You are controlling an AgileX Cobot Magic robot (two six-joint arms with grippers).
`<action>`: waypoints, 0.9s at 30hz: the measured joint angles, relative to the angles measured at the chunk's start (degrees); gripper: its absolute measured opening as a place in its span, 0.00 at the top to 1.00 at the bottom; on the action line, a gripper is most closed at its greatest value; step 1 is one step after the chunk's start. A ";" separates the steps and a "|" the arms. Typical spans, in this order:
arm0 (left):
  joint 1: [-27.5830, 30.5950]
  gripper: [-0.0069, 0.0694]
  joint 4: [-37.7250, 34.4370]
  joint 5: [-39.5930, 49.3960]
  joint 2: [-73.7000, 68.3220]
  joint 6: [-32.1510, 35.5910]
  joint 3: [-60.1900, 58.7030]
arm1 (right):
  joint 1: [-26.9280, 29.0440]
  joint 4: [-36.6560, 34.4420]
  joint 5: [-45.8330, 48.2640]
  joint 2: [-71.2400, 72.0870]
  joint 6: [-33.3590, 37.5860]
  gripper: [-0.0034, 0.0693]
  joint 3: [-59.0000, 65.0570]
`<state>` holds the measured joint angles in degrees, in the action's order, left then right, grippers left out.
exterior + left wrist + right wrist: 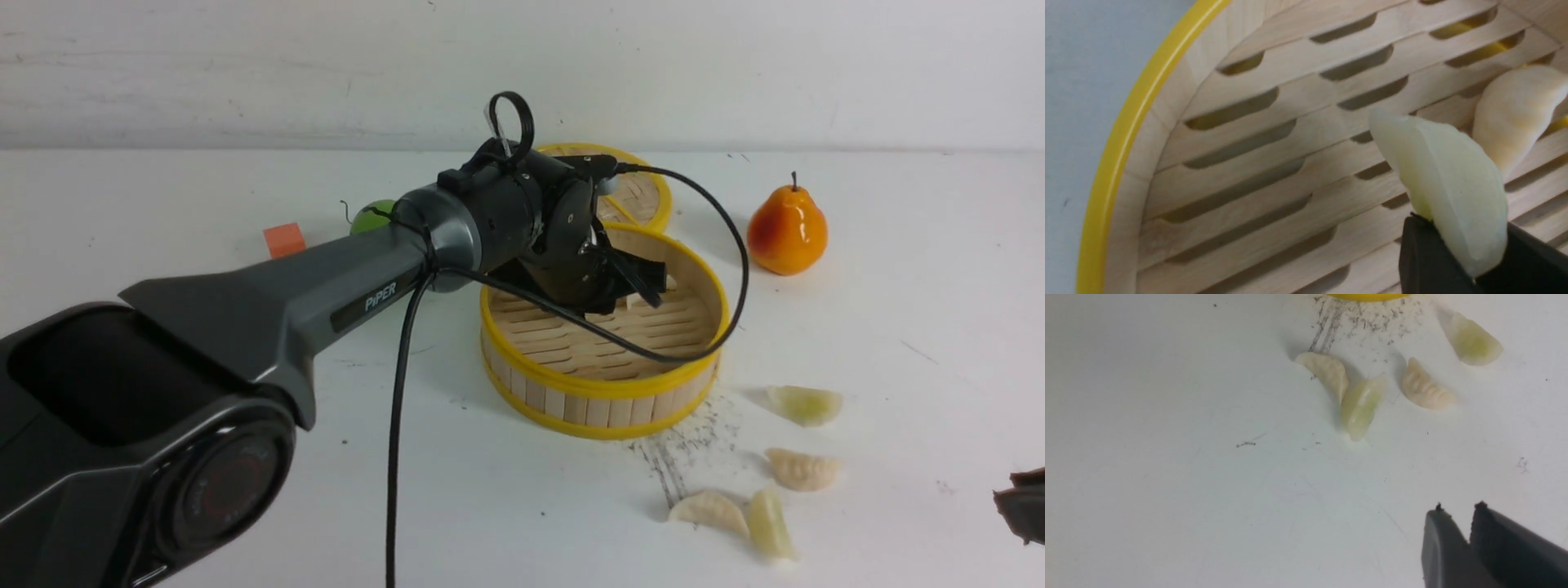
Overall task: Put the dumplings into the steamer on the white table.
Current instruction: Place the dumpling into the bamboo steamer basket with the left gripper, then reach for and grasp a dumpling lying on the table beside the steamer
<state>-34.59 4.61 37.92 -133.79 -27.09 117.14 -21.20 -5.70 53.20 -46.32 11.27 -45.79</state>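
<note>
Orange block point(284, 240) and a small green fruit point(374, 216) lie at the far left of the white table point(898, 327). The left arm point(326, 294) passes in front of them toward the middle. The left gripper point(645, 286) hangs inside the steamer point(604, 384), which stands near the table's middle. The left wrist view shows its jaws clamped on a pale green dumpling point(1447, 183), held over the slatted floor. Whether the dumpling touches the slats I cannot tell. A cream dumpling point(1515, 110) lies on the floor just beside it. A flat woven lid point(645, 200) lies behind the steamer, close against its far rim.

Further right an orange pear point(788, 231) stands upright, apart from the steamer. Four loose dumplings lie on the table in front of the steamer and to its right. A green dumpling point(807, 404) is nearest the rim and a ridged cream dumpling point(804, 469) lies in front of it. The last pair point(739, 516), one cream and one green, lie touching.

At the right edge, the right gripper point(1024, 502) hovers over bare table, well apart from the dumplings. Its fingers point(1443, 547) are drawn nearly together and hold nothing.
</note>
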 joint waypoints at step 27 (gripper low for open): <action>-1.39 0.49 -0.10 22.69 5.25 7.48 0.40 | 0.00 -0.05 -0.97 0.00 0.00 0.79 0.00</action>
<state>-35.98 4.51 60.61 -128.54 -19.61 117.54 -21.20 -5.75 52.23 -46.32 11.27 -45.79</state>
